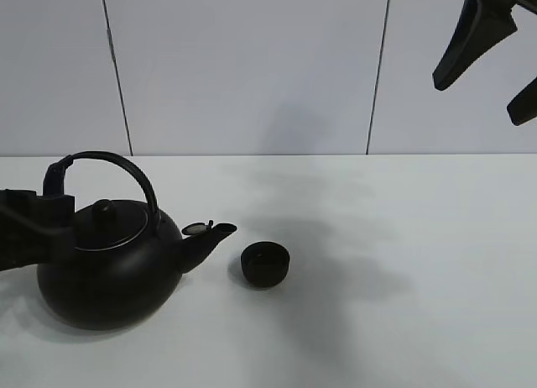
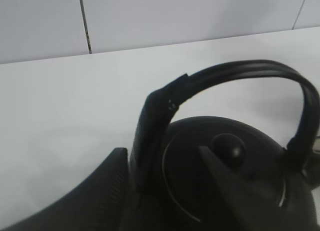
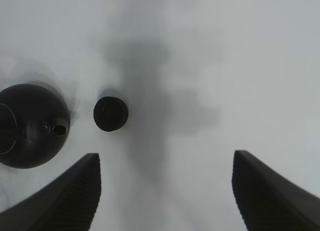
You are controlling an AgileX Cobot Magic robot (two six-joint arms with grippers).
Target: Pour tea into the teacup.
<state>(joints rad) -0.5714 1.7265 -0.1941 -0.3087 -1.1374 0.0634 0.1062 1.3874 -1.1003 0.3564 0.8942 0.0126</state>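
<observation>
Black teacup (image 1: 266,263) upright, mouth up; kettle (image 1: 109,270) spout toward it.

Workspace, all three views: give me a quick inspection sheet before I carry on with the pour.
Surface: white table, bare apart from the two vessels, shadows only.
Job's things: teacup upright, just off the kettle's spout, apart from it. Kettle upright on the table, lid on.
Clutter: nothing seen.
Hands: left hand at the kettle's arched handle, one finger on each side; whether it grips cannot be told. Right hand open, raised high, holding nothing.
Cables: nothing seen.
Surroundings: pale panelled wall with dark vertical seams.
</observation>
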